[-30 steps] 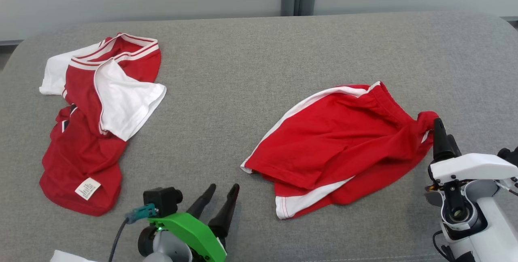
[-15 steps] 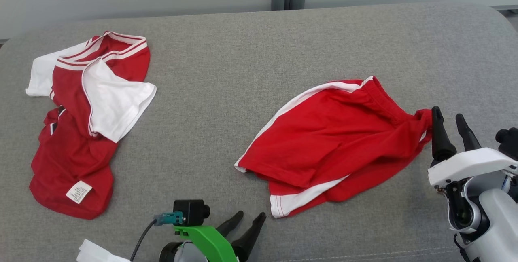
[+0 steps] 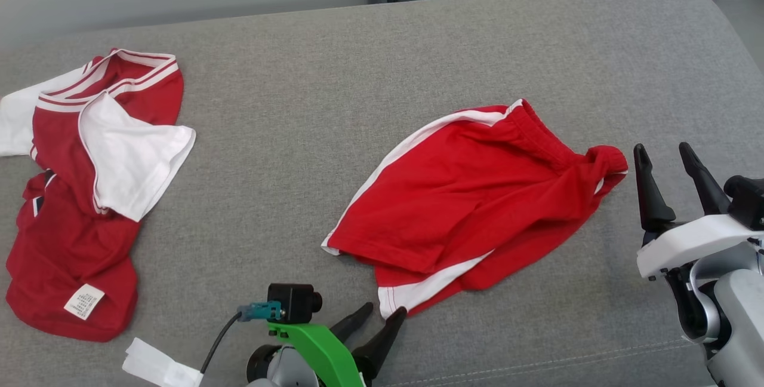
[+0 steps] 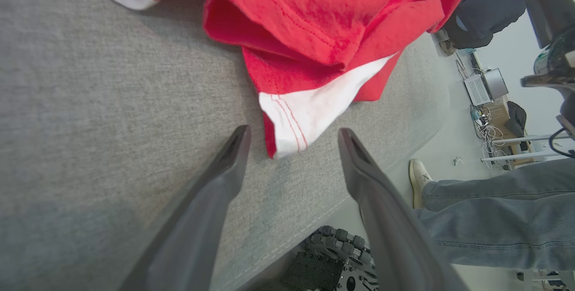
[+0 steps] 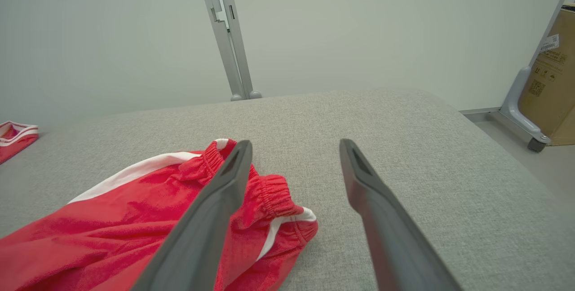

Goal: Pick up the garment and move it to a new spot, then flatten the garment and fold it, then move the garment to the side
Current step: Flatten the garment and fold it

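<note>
The red shorts (image 3: 471, 196) lay crumpled right of centre in the head view, on the grey surface (image 3: 334, 76). At bottom centre the left claw (image 3: 384, 309) stood spread and empty, the shorts' white hem corner just by its tips. At the right edge the right claw (image 3: 662, 148) was likewise released, just beside the bunched waistband. A red-and-white jersey (image 3: 83, 196) lay at far left.

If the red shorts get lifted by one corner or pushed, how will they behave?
Probably floppy: the shorts lie in soft folds, so a lifted corner would likely trail the rest. Likely light: thin cloth, bunched at the waistband. Pushed, they would probably crumple rather than slide on the textured grey surface.
</note>
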